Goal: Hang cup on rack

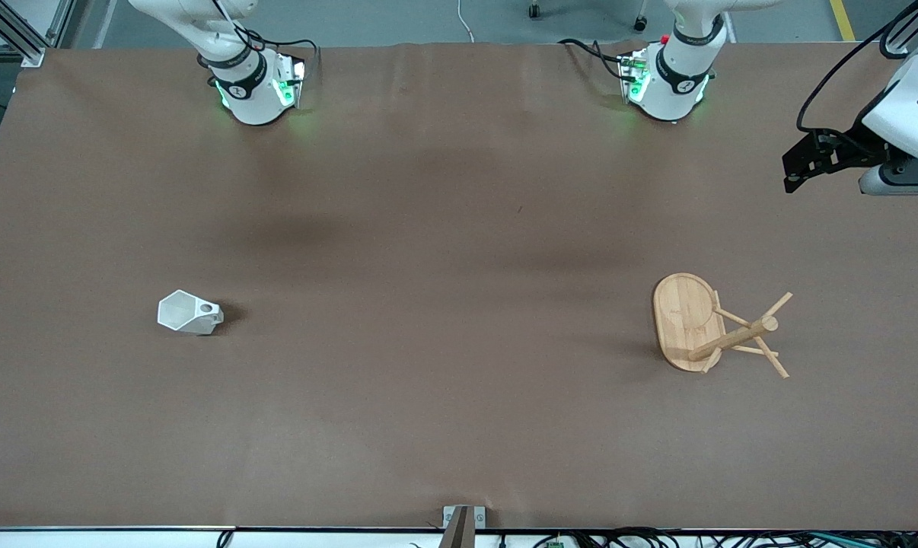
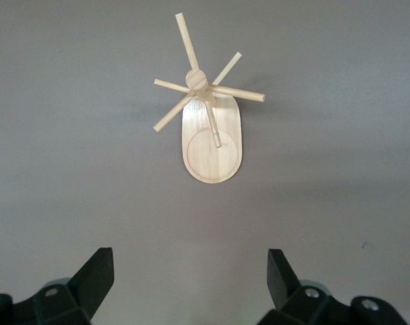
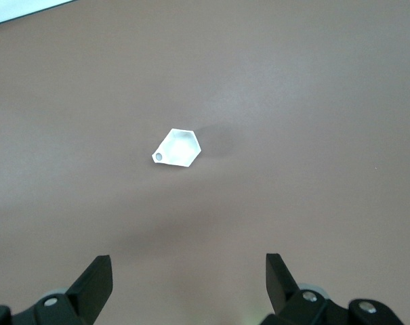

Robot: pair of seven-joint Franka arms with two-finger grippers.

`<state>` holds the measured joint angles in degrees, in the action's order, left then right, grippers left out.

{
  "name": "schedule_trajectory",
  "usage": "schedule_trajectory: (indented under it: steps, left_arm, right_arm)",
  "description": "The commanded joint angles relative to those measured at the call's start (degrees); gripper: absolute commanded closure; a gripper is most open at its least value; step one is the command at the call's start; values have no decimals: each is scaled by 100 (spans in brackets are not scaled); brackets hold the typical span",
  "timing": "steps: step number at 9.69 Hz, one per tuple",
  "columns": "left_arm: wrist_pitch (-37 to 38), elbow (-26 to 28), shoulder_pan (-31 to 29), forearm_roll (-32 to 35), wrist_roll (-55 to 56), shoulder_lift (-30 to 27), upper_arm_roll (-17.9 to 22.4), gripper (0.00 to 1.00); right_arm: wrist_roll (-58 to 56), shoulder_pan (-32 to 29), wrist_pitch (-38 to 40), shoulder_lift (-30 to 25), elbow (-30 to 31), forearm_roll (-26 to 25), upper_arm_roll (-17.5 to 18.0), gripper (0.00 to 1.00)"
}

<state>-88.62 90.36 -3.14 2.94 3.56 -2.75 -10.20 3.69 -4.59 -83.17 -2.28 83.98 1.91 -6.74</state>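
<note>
While both arms wait high, cup [image 1: 189, 312] and rack [image 1: 691, 323] stand well apart on bare brown table [image 1: 444, 396].

Wide room surrounds each, neither near an edge. Cup sits upright toward the right arm's end. Left gripper [image 2: 191, 288] hangs spread over the rack's end; right gripper [image 3: 189, 288] spread above the cup. No writing readable.

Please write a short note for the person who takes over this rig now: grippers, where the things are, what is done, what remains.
Left gripper: open, holding nothing, high over the table with the rack below it.
Right gripper: open, holding nothing, high above the cup.
Cup: upright on the table at the right arm's end.
Rack: at the left arm's end, pegs bare.
Done: nothing yet.
Left: grasp the cup, carry it to the rack, hang it by the handle hole.
</note>
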Motion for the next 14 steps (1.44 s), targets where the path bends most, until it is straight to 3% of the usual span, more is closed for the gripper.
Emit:
schedule_trajectory:
  steps: [1, 6, 9, 12, 14]
  left_arm:
    - [99, 69, -20, 49, -13, 56, -26, 0]
    - [99, 25, -55, -275, -74, 64, 18, 0]
    - [99, 43, -47, -312, -74, 73, 27, 0]
    - [99, 78, -47, -312, -74, 73, 27, 0]
    - [99, 78, -47, -312, -74, 73, 27, 0]
  right_arm:
    - [-79, -77, -59, -44, 84, -77, 85, 0]
    - [-87, -86, 20, -44, 84, 3, 68, 0]
    - [-166, -16, -154, 480, 522, 20, 103, 0]
    - [-909, -6, -1032, 1446, 690, 98, 103, 0]
    - [-1414, -94, -2161, 1739, 1406, 240, 103, 0]
